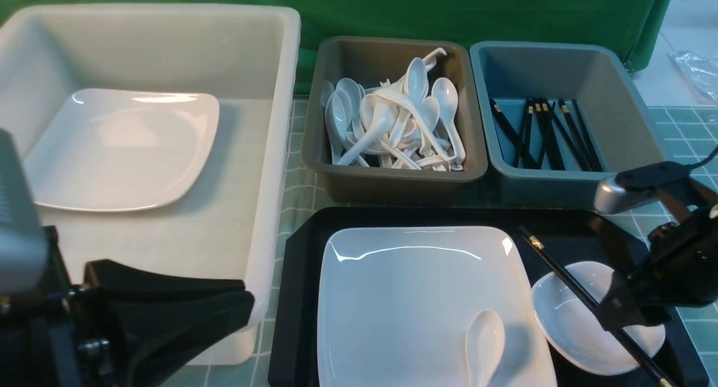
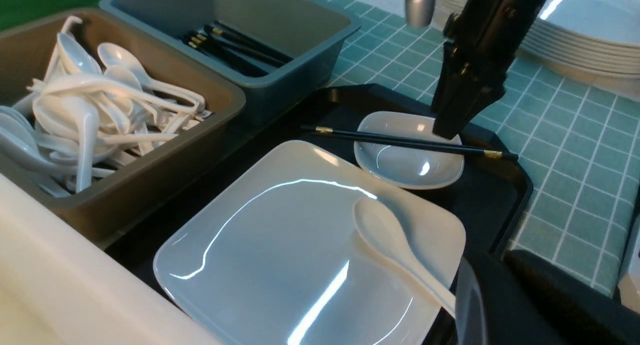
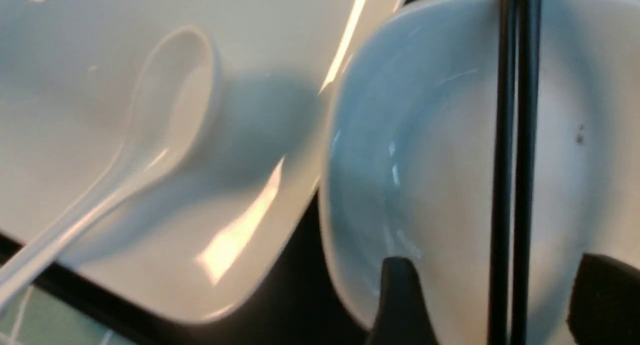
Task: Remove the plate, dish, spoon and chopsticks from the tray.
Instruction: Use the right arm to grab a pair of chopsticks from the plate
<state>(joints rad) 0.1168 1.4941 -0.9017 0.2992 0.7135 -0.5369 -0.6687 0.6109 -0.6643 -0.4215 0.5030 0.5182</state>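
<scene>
Far out to the left of the working pincer, the left gripper (image 1: pixel 247 300) hangs high beside the white bin (image 1: pixel 263 151), its fingers pressed together on nothing. Nearer in, to the left of the right gripper (image 3: pixel 495 305), the plate (image 1: pixel 404 297) fills most of the tray (image 1: pixel 297 297). The spoon (image 1: pixel 483 336) lies bowl-up on the plate's near right part.

Directly under the right gripper sits the dish (image 1: pixel 572 319), just beside the plate's right edge. The chopsticks (image 1: pixel 566 275) lie side by side across the dish, resting on its rim and bridging the hollow. The right gripper's jaws stand apart, one on each side of the pair, gripping nothing yet.

The chopsticks look light, stiff and glossy, so weight should be no trouble, but slipping and rolling could be. Being two thin rods, they may scissor or fan apart if pinched off-centre, and one could drop out. The likely best hold is on both together, near mid-length over the dish's hollow, where there is room beneath them for the fingertips. The glazed dish below is smooth and may skate on the tray if the fingertips press or nudge its rim.
</scene>
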